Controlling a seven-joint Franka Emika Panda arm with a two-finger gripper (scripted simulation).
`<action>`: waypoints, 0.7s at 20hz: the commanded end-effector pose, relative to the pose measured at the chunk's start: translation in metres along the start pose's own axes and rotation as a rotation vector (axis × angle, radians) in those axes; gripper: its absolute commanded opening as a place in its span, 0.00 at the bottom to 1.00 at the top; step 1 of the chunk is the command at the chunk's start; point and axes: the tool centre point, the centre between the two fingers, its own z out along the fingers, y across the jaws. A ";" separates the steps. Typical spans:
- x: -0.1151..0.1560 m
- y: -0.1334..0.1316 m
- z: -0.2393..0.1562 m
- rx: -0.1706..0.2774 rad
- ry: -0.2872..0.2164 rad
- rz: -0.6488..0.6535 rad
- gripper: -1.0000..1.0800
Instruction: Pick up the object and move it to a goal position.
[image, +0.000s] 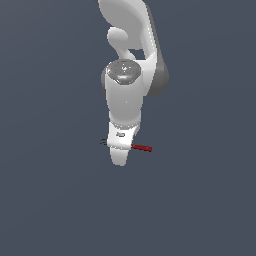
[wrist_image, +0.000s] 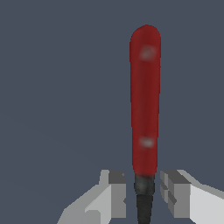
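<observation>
The object is a slim tool with a red handle (wrist_image: 145, 96) and a black shaft (wrist_image: 144, 201). In the wrist view my gripper (wrist_image: 144, 194) straddles the black shaft just below the handle. The pale fingers (wrist_image: 116, 192) stand on either side of the shaft, with a narrow gap showing on each side. The gripper looks open, not pressing on the shaft. In the exterior view the red handle (image: 142, 148) sticks out toward the exterior view's right from behind the white hand (image: 120, 142), and a bit of black tip (image: 103, 142) shows on the other side. The fingertips are hidden there.
A plain dark grey-blue surface (image: 50, 200) fills both views. The white arm (image: 127, 75) reaches down from the top of the exterior view. No other objects or goal marker show.
</observation>
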 end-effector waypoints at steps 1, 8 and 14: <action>0.007 0.000 -0.021 0.001 0.000 0.001 0.00; 0.018 0.001 -0.056 0.001 0.001 0.003 0.00; 0.019 0.003 -0.061 0.001 0.000 0.004 0.00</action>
